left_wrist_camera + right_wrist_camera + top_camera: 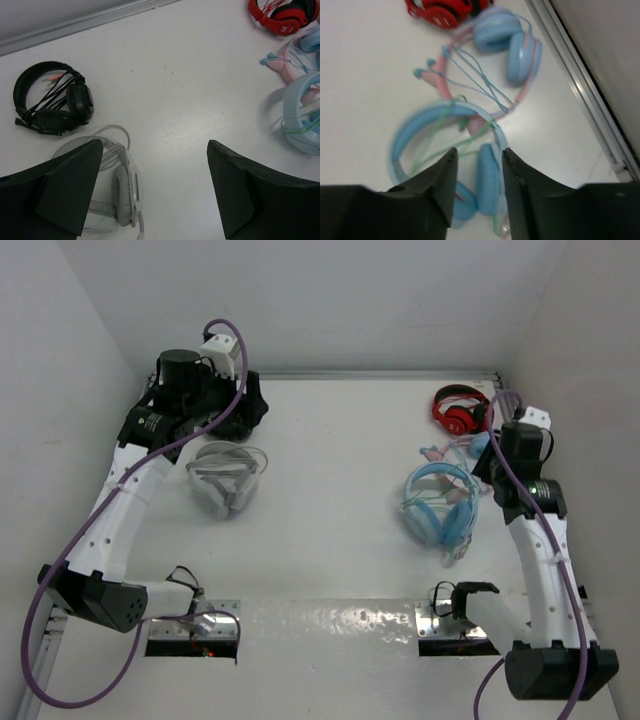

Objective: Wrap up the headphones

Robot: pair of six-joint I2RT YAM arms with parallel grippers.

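Our right gripper (479, 152) stands narrow and blurred, and it pinches nothing. Right under its fingers lie the headphones (420, 112): padded light-blue cups, a broad smooth band and a thin pale-green cable (442, 117). Just ahead, the pink cat-ear pair (510, 45) crowds the band. Our left gripper (155, 145) gapes wide and empty.

**Three views set around the light-blue headphones (441, 502)**
The whole table (330, 490) is seen steeply from above and behind, the headphones right of centre. From the left wrist they are viewed from afar, cut by the right edge; from the right wrist, closely from above. They are shared by all three.
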